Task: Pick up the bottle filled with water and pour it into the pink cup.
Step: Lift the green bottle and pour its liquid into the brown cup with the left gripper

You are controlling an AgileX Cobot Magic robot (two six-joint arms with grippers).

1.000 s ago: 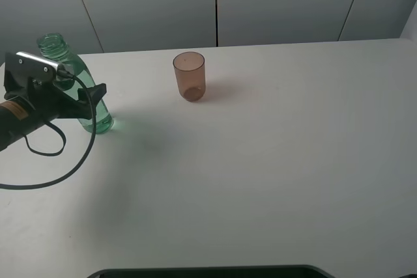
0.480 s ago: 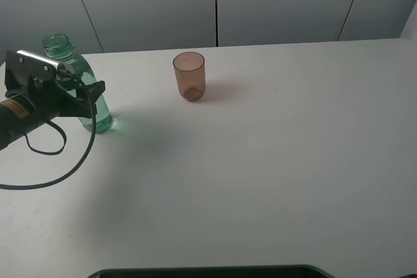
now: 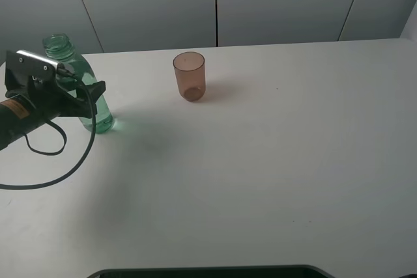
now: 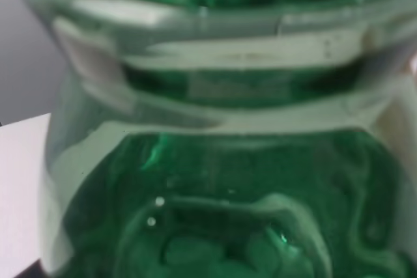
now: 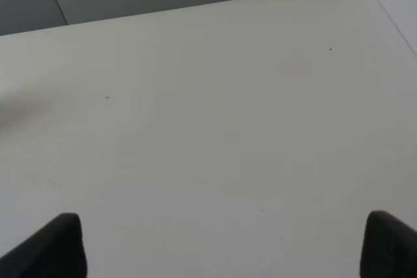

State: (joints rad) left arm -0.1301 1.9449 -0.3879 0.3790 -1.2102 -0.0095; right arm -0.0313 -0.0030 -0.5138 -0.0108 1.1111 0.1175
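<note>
The bottle (image 3: 83, 71), green-tinted and without a cap, stands at the far left of the white table (image 3: 273, 161). My left gripper (image 3: 88, 94) is shut on the bottle around its middle, reaching in from the left edge. In the left wrist view the bottle (image 4: 221, 180) fills the picture, with its threaded neck close to the lens. The pink cup (image 3: 189, 76) stands upright to the right of the bottle, toward the back of the table and apart from it. My right gripper (image 5: 221, 245) shows only two dark fingertips (image 5: 58, 245) set wide apart, open over bare table.
A black cable (image 3: 62, 164) loops from the left arm onto the table. A dark rounded edge (image 3: 208, 270) runs along the front of the exterior view. Grey wall panels (image 3: 150, 4) stand behind the table's back edge.
The left gripper's jaws closed on the bottle. The bottle's neck shifted slightly to the right and it stands a little straighter. The cup did not move.
</note>
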